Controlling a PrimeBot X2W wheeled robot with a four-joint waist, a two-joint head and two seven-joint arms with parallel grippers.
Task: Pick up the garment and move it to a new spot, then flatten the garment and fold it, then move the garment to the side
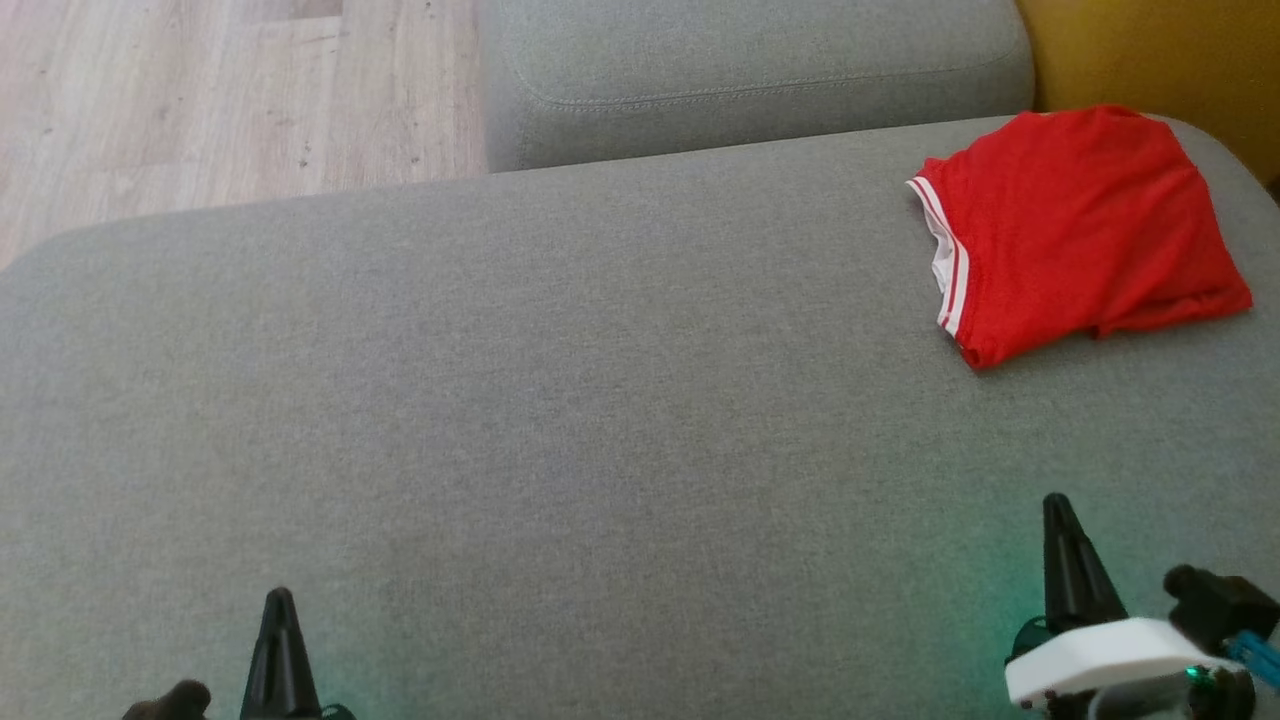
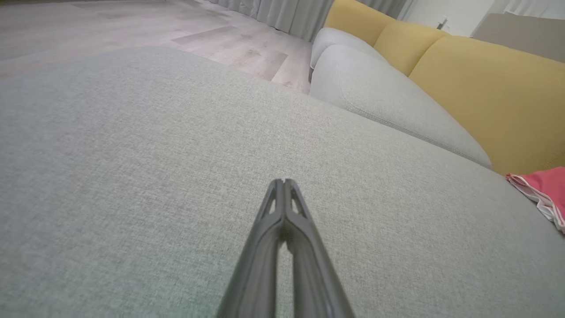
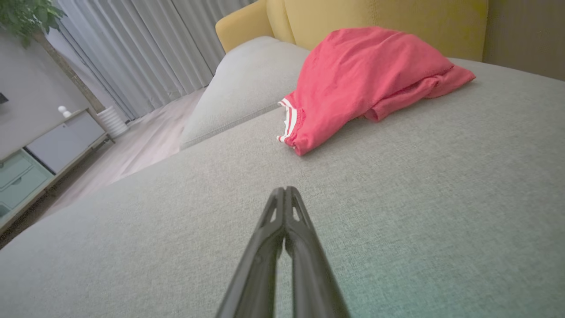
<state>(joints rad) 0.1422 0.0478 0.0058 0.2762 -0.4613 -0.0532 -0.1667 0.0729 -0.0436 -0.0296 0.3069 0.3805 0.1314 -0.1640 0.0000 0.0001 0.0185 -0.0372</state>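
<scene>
The red garment (image 1: 1075,230) lies bunched at upper right of the head view on the grey cushion (image 1: 560,400); left gripper (image 1: 280,600) and right gripper (image 1: 1058,505), low in frame, are pinched together, empty; reaching in unopened would likely shove it aside; a one-layer pinch could pull it crooked.

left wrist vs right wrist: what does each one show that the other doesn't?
Left wrist, not right wrist: the left gripper, shut, over the grey cushion, and a long run of the yellow backrest.
Right wrist, not left wrist: the right gripper, shut, a plant, a low cabinet, and the whole red garment with its white-striped waistband.
Both: grey cushion, yellow backrest, curtains, wood floor, and the garment, though left wrist catches just its corner at the right edge.
</scene>
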